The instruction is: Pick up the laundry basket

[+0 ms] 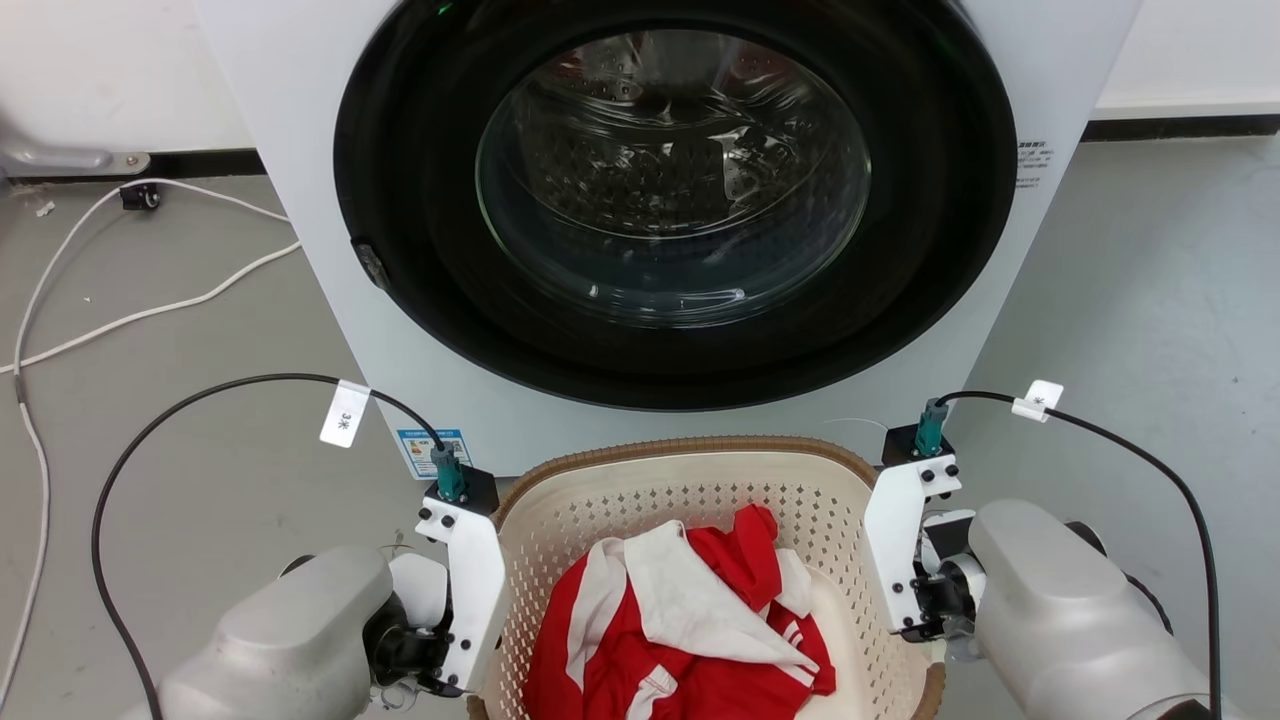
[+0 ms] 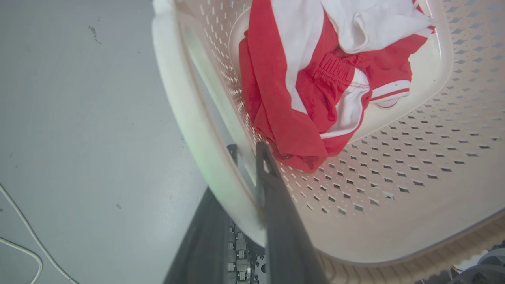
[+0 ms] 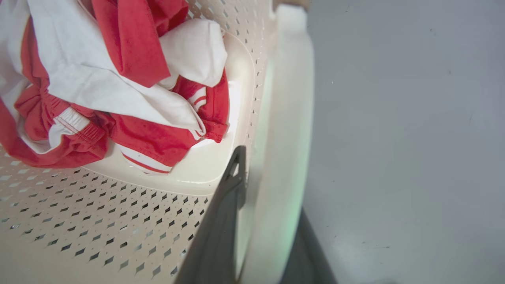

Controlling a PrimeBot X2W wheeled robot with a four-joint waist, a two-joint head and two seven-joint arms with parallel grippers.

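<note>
The cream, perforated plastic laundry basket (image 1: 640,500) with a brown woven-look rim sat just before the white front-loading washing machine (image 1: 300,150), between my arms, with red and white clothes (image 1: 690,620) inside. My left gripper (image 2: 247,152) clamped one white side handle (image 2: 185,118). My right gripper (image 3: 256,165) clamped the other.

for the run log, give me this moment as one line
left jaws: shut on laundry basket left handle | right jaws: shut on right handle | load: red-and-white clothes | lifted: cannot tell
</note>
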